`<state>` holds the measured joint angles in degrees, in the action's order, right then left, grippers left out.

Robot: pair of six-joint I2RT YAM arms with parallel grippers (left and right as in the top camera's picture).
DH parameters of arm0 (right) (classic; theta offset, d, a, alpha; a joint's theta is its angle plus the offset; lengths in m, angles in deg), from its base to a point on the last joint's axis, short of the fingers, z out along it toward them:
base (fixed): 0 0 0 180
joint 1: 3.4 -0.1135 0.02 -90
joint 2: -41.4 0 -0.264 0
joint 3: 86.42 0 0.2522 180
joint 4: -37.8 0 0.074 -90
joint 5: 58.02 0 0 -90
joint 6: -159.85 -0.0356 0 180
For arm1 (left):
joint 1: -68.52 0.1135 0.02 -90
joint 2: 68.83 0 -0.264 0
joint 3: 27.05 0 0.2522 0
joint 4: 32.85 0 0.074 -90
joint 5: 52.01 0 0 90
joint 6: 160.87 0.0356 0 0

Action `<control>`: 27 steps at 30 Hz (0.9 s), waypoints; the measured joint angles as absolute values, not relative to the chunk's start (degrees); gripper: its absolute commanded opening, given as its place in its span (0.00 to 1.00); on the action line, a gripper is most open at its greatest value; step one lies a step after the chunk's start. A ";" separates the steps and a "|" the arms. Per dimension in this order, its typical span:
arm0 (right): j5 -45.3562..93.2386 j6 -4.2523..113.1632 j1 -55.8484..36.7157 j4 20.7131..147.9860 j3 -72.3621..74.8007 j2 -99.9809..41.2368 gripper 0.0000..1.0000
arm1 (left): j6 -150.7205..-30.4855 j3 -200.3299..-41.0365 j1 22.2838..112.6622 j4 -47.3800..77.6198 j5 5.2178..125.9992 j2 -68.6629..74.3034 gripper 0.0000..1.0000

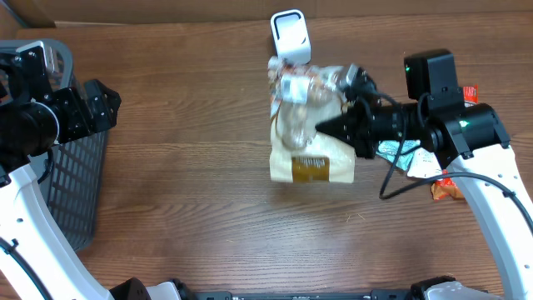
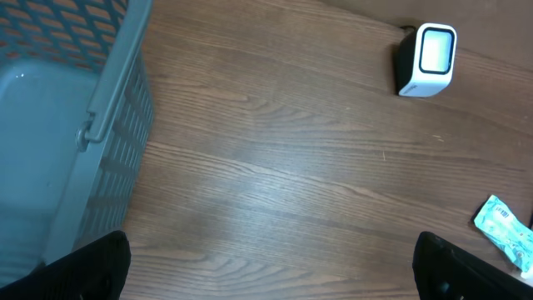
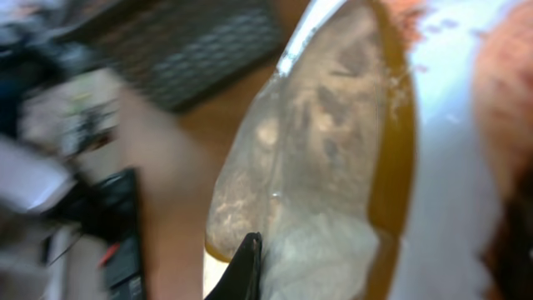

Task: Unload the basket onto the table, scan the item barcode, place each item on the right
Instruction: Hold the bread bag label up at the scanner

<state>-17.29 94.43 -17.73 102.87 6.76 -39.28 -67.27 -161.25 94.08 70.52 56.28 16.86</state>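
Our left arm (image 1: 50, 117) hangs above the one grey basket (image 1: 79, 192). Its jaws are spread wide with nothing between them, and the basket's latticed plastic wall is to their left. Ahead and to the right of those jaws stands a single white, boxy scanner (image 1: 289, 35) on the wood-grain desk (image 1: 183, 183). Our right arm (image 1: 450, 125) stretches level, its jaws pinched on the one crinkly clear bag (image 1: 310, 133) with a tan label, and the scanner is just beyond their tips. Several small packets (image 1: 391, 152) lie behind those jaws.

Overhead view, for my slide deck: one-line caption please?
Right tool grips a clear food bag near the white scanner; left tool hangs open beside the grey basket.
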 measured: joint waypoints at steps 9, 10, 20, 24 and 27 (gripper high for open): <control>24.67 72.16 -25.31 88.19 6.76 -43.66 0.04 | -67.27 -161.25 94.08 70.52 56.28 16.86 0.99; 28.70 71.20 -26.34 86.09 6.76 -44.62 0.04 | -67.27 -161.25 94.08 70.52 56.28 16.86 0.99; 44.13 73.32 -29.27 75.25 6.76 -49.05 0.03 | -67.27 -161.25 94.08 70.52 56.28 16.86 0.99; 45.72 75.92 -29.27 74.74 6.89 -49.08 0.03 | -67.27 -161.25 94.08 70.52 56.28 16.86 1.00; 46.38 77.75 -29.27 74.92 8.77 -49.27 0.03 | -67.27 -161.25 94.08 70.54 56.28 16.86 1.00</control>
<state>46.38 77.75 -29.27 74.92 8.77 -49.27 -67.27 -161.25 94.08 70.54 56.28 16.86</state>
